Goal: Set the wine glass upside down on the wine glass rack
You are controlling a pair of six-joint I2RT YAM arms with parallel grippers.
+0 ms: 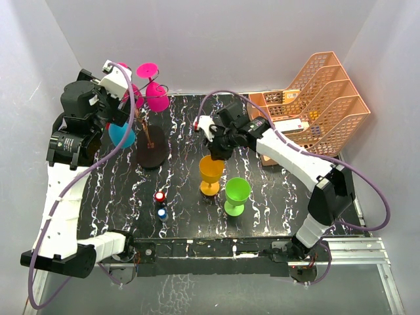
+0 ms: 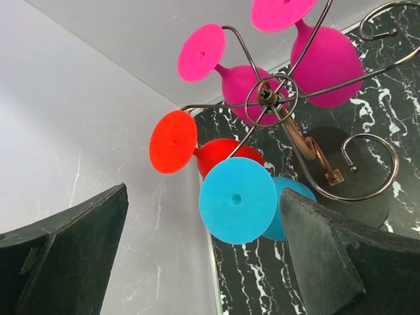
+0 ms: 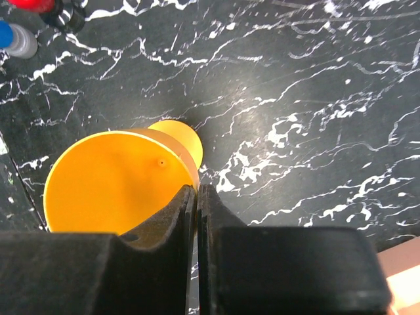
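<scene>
**Orange goblet pinched by its rim, rack well across the table**

Orange plastic wine glass [image 3: 105, 177] stands upright on the black, white-veined tabletop [image 3: 315, 98], mouth up, near the middle of the table. The right gripper [image 3: 197, 193] is clenched on its rim, one finger inside the bowl and one outside, with only the thin wall between them. A lime-green plastic goblet [image 1: 237, 191] stands just beside it, on the near side.

The dark wire wine glass rack with curled scroll arms and a copper stem [image 2: 268, 98] is at the far left, well apart from the orange glass. Two pink goblets [image 2: 325, 59], a red one [image 2: 174, 141] and a sky-blue one [image 2: 236, 200] already hang from it, feet up. The left gripper [image 2: 203, 193] hovers close by, its jaws spread wide and gripping nothing.

Risks, as I judge them:
- A pinch on one spot of a smooth rim may let the glass swivel or slip once it is lifted and turned over.
- A tilted lift could knock the green goblet.
- The hanging glasses crowd the rack, so the orange foot could strike them or miss a free scroll.
- The left arm sits in the approach path, and the two arms could collide.
</scene>
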